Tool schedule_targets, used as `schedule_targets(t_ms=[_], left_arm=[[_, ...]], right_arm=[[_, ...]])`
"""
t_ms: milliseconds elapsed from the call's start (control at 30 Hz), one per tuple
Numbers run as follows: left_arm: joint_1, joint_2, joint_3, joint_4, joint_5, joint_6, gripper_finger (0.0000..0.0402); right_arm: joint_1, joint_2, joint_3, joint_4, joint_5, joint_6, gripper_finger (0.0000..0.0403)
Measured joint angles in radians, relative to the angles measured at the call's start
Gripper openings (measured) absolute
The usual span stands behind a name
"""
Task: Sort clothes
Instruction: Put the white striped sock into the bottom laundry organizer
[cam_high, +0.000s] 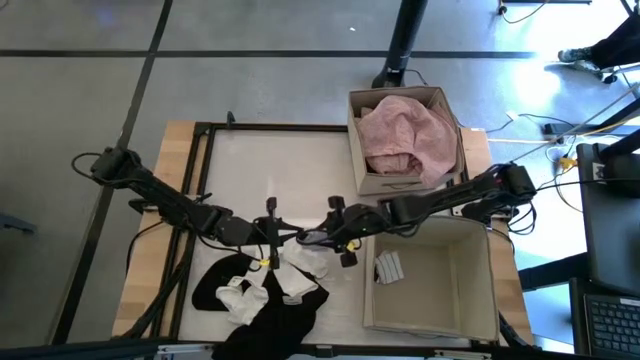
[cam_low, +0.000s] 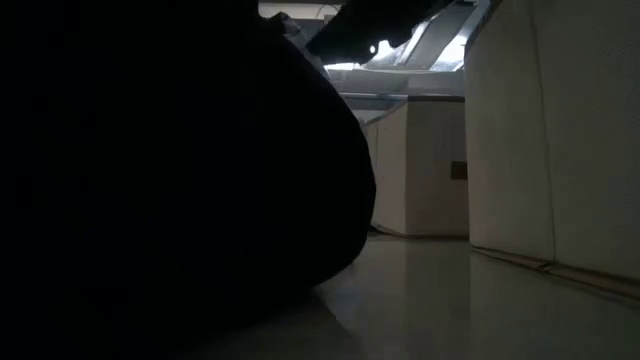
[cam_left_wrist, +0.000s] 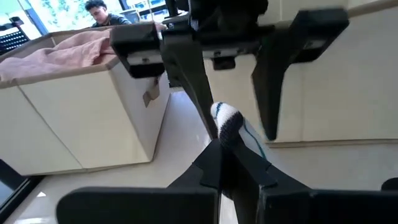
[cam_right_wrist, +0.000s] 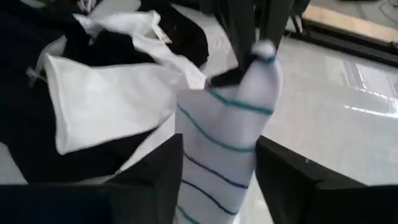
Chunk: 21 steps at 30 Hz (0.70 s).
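The job is only partly done. The two grippers meet in the middle of the table, and only the left has hold of one striped sock (cam_right_wrist: 227, 143). It is white with thin teal lines. The right gripper (cam_right_wrist: 217, 180) has its two fingers still closing on the sock's lower part. The left gripper (cam_left_wrist: 233, 186) pinches the other end, right across from it. So the sock hangs from the left gripper alone, up off the table.

Just beside the left gripper, on the side away from the boxes, lies the pile that is still to be sorted. It has black clothes (cam_high: 270, 315) underneath and small white clothes (cam_high: 245, 295) on top. About three or four white pieces show. The black ones run together, so they cannot be counted.

Just past the right gripper sits the near box (cam_high: 480, 300). It holds one small folded pale thing (cam_high: 388, 267), and the rest of it is bare. Farther off is the second box (cam_high: 355, 140), with a pink cloth (cam_high: 408, 135) heaped inside.

So there are two boxes, two grippers and one sock in the air. One pink piece and one small piece seem to be put away. The sock and the whole pile are left to do.
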Motion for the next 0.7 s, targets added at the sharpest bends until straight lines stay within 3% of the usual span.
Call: schedule_targets(t_ms=[333,500,700], left_arm=[[-0.003,0.0,0.0,-0.006,0.001,-0.018,0.001],[-0.003,0.0,0.0,-0.015,0.001,-0.027,0.0011],[-0.003,-0.001,0.001,-0.027,0.007,-0.057,0.0014]], right_arm=[[0.001,0.018,0.0,0.038,-0.003,-0.09,0.0013],[0.011,0.015,0.042,-0.029,0.009,-0.111,0.0024],[0.063,0.015,0.17,-0.236,0.143,-0.191,0.0007]])
